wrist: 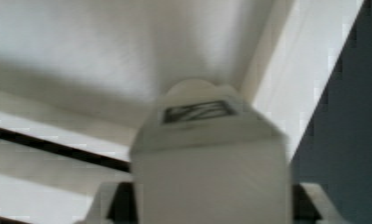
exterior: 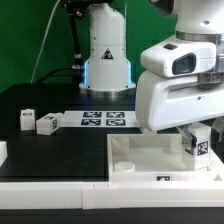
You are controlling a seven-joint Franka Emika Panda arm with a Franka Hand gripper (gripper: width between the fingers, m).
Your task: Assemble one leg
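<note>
My gripper [exterior: 196, 140] is shut on a white leg [exterior: 198, 142] with a black-and-white tag, holding it over the near right corner of the white square tabletop [exterior: 140, 158] in the exterior view. In the wrist view the leg [wrist: 204, 150] fills the space between the jaws, its tagged end pointing at the tabletop surface [wrist: 112, 60]. Two more white legs [exterior: 27, 120] [exterior: 47, 124] lie on the black table at the exterior view's left.
The marker board [exterior: 103, 119] lies behind the tabletop near the arm's base [exterior: 105, 60]. A white part [exterior: 3, 152] sits at the exterior view's left edge. The table's front edge runs along the bottom of the exterior view.
</note>
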